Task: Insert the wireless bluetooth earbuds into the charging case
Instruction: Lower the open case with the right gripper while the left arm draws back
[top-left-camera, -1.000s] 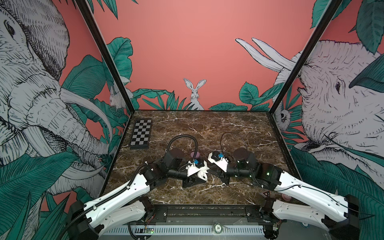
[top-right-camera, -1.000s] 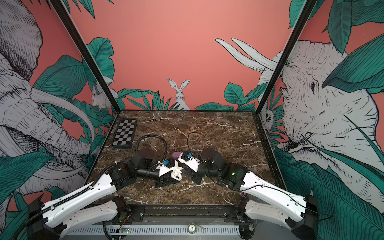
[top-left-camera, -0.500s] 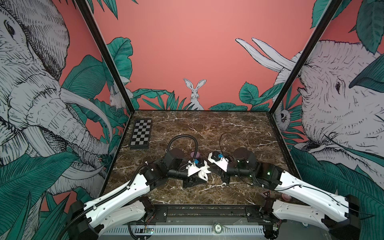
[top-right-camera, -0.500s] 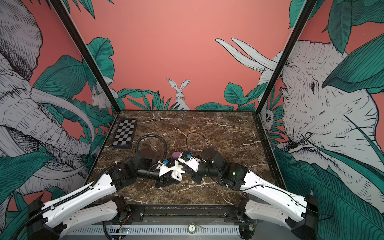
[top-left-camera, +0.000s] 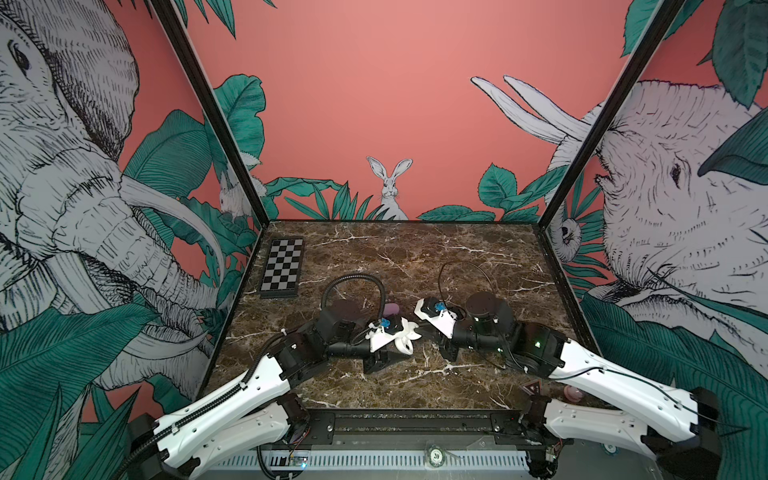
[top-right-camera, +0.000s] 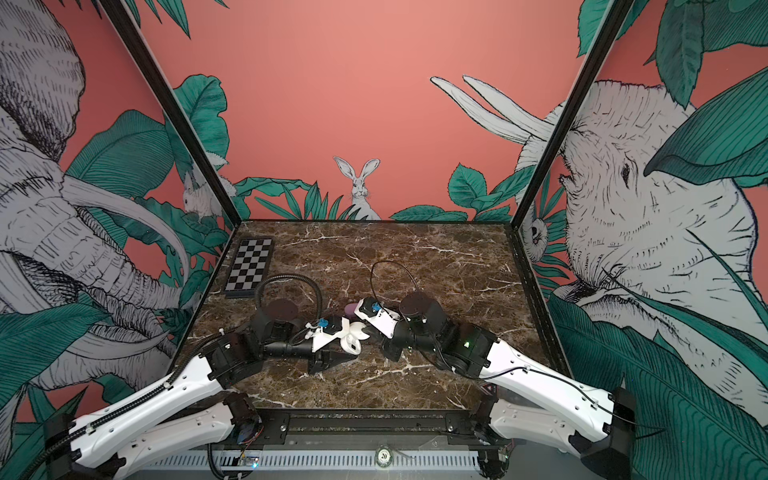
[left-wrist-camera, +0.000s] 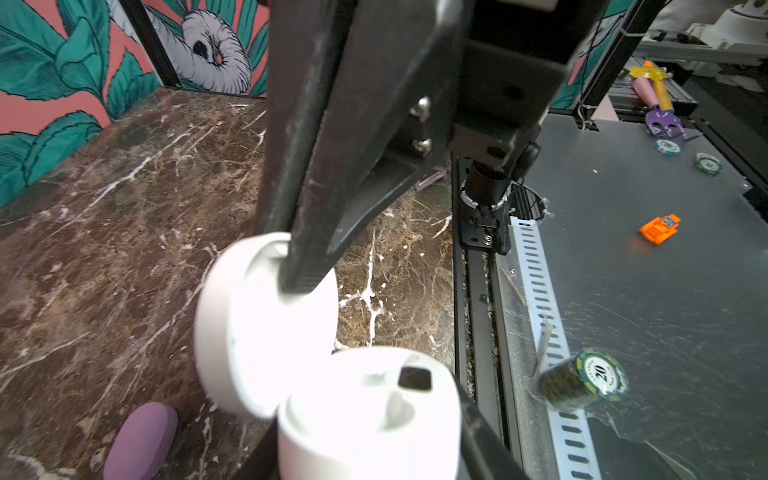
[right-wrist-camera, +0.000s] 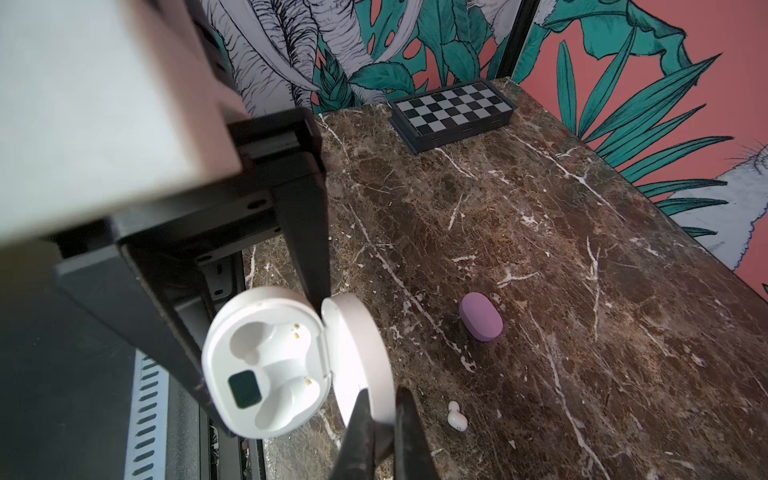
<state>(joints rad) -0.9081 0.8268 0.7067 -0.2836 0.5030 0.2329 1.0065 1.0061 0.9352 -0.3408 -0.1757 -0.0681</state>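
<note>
white case (right-wrist-camera: 266, 365) held open, lid (right-wrist-camera: 361, 345) edge pinched

Both arms wear white shells (top-left-camera: 232, 399) over black joints (top-left-camera: 299, 353), with looped black cables (top-left-camera: 353, 277), blue connectors (top-left-camera: 385, 323), one green light (top-left-camera: 538, 344)

In both top views the white case (right-wrist-camera: 270, 361) shows at my jaws and the purple case (top-left-camera: 391, 309) behind them, and the earbud (right-wrist-camera: 457, 415) is too small to find there.

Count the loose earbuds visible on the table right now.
1: a white earbud lies on the marble table, beside the lid of the open white case. Both case sockets look empty; other buds may be hidden from these views.
</note>
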